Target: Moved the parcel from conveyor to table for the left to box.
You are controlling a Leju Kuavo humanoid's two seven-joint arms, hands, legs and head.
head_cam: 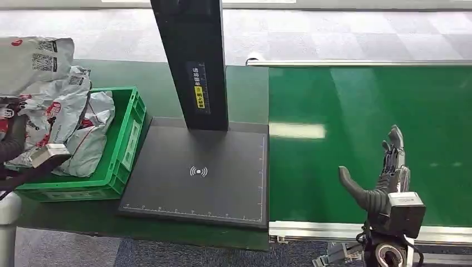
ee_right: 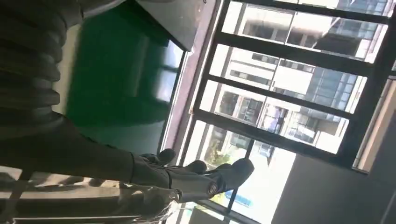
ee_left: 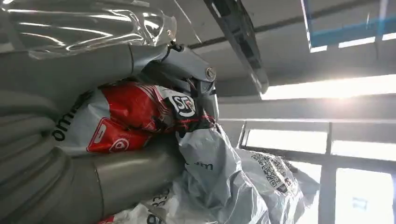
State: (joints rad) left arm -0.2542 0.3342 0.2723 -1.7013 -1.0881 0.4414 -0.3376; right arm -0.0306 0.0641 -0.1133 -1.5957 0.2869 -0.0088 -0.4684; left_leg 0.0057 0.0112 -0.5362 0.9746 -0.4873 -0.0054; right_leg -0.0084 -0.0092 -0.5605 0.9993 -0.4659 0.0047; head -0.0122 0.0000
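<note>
My left hand (head_cam: 12,143) is at the far left edge, over the green crate (head_cam: 127,139). It grips a grey parcel with red print (ee_left: 126,116) between its thumb and its fingers (ee_left: 191,74). In the head view this parcel (head_cam: 34,62) stands up above the crate's pile. My right hand (head_cam: 385,177) hovers over the green conveyor belt (head_cam: 356,139) near its front edge, its fingers (ee_right: 219,173) stretched out and apart, holding nothing. No parcel lies on the belt section in view.
Several grey parcels (head_cam: 83,139) fill the crate. A black scanning plate (head_cam: 195,189) with a black post (head_cam: 192,61) sits between crate and belt. The belt's metal front rail (head_cam: 311,228) runs just below my right hand.
</note>
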